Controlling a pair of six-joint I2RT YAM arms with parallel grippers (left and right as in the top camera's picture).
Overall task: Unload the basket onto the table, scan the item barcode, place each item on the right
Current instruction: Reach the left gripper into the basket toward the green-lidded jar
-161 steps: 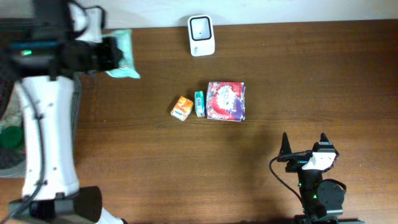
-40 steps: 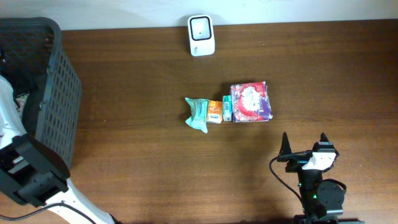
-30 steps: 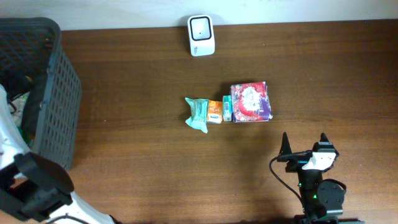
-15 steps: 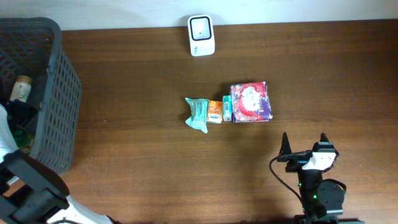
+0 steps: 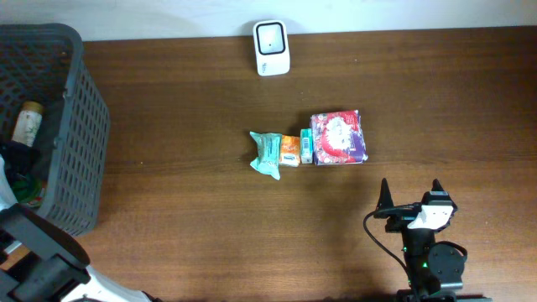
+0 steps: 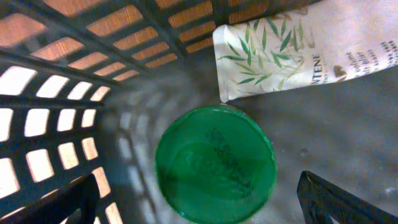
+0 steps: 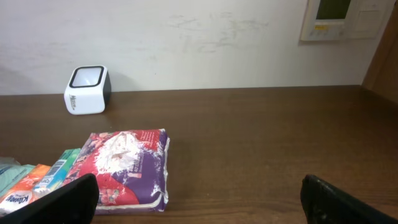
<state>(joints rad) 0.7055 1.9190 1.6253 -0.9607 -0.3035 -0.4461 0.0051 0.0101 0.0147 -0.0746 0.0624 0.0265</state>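
L arm (image 5: 38, 252) far left, wrist pointing down, jaws wide apart; R arm (image 5: 430, 256) front right, jaws wide.

Dark wood surface (image 5: 210, 235) against a pale wall (image 7: 205, 37).
The far wall is white and faintly scuffed; a cream panel (image 7: 339, 18) with a small screen hangs at its right, beside brown wooden trim (image 7: 385, 62). Light is even.

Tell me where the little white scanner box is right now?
In the overhead view, the white scanner stands at the far edge of the table, about midway across, well behind the purple packet.
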